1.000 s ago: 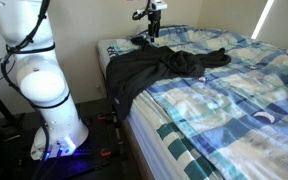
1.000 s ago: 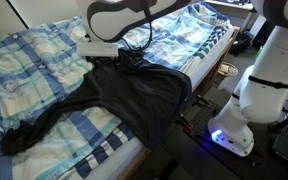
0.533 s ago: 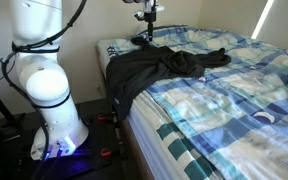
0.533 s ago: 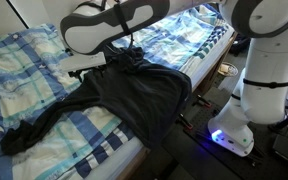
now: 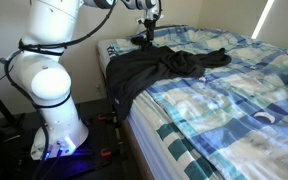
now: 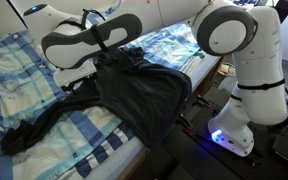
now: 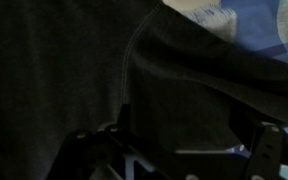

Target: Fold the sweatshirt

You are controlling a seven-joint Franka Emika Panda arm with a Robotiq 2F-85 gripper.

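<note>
The sweatshirt (image 5: 149, 70) is a rumpled black garment lying across the near corner of the bed, with part of it hanging over the side and a sleeve trailing away (image 6: 44, 125). My gripper (image 5: 147, 38) points down onto the sweatshirt's end nearest the wall. In the wrist view, dark sweatshirt fabric (image 7: 64, 70) fills nearly the whole picture. There the gripper (image 7: 174, 150) is open, its fingers (image 7: 269, 148) wide apart with a ridge of the cloth lying between them. My arm (image 6: 84, 40) hides the gripper in an exterior view.
A blue-and-white patchwork bedspread (image 5: 234, 90) covers the bed under the garment, seen again as the bedspread (image 6: 24, 60). The robot's white base (image 5: 54, 110) stands on the floor beside the mattress edge (image 5: 134, 130). A wall is close behind the gripper.
The arm has swung lower over the bed, its elbow coming into both exterior views. The gripper has settled slightly down onto the sweatshirt and stays open.
</note>
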